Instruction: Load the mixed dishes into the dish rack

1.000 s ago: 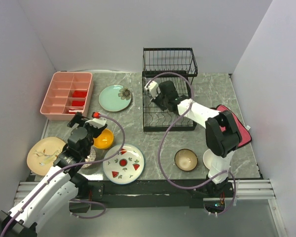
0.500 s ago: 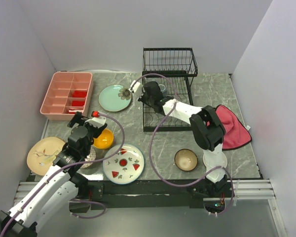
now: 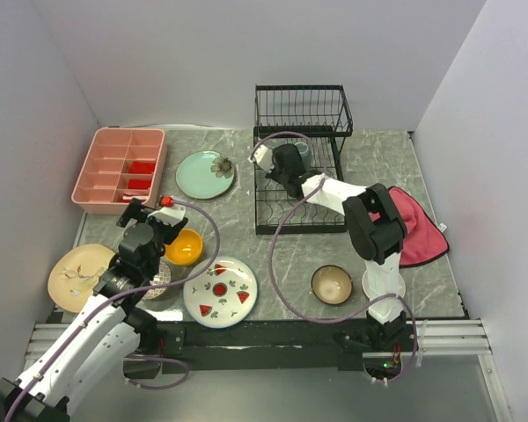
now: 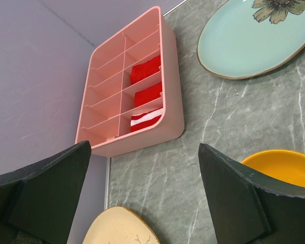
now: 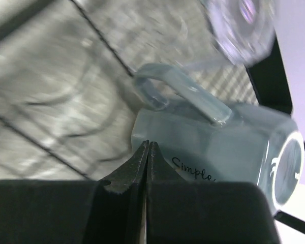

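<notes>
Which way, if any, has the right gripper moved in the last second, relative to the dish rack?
Yes. The right gripper swung left to the left edge of the dish rack, then came back right, over its left side.

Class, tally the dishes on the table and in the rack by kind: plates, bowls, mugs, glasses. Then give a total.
Plates: 3 (mint plate, watermelon plate, tan plate)
Bowls: 4 (orange bowl, patterned bowl, brown bowl, white bowl)
Mug: 1
Glass: 1
Total: 9

dish rack wires (image 5: pixel 109 48) smeared by blur, clear glass (image 5: pixel 241 25) cut by top edge, orange bowl (image 4: pixel 282 165) cut by right edge
</notes>
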Robot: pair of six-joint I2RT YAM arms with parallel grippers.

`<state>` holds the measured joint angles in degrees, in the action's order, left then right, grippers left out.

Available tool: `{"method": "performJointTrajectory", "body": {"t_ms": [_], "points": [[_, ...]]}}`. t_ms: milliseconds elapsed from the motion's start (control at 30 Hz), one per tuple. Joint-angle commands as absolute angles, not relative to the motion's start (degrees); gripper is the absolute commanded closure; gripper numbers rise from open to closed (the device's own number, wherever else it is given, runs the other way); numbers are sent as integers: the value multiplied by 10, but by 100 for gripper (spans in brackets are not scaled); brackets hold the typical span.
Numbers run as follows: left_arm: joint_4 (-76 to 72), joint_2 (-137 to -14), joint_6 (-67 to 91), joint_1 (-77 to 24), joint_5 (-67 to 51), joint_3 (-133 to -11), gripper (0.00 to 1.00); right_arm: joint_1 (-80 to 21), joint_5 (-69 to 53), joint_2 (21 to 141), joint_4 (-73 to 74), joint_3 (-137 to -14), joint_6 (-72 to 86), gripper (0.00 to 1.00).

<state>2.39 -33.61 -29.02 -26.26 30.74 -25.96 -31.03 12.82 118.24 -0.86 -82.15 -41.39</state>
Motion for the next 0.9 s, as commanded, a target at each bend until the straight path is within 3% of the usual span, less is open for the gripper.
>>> {"method": "performJointTrajectory", "body": {"t_ms": [0, 500, 867], "points": [[-11, -337, -275, -259, 294, -266, 7, -280, 143, 1164, -39, -815, -432, 100], [27, -311, -262, -259, 294, -272, 7, -282, 133, 1084, -41, -731, -435, 100], [53, -309, -282, -250, 293, -288, 7, -247, 193, 1194, -87, -830, -504, 100]]}}
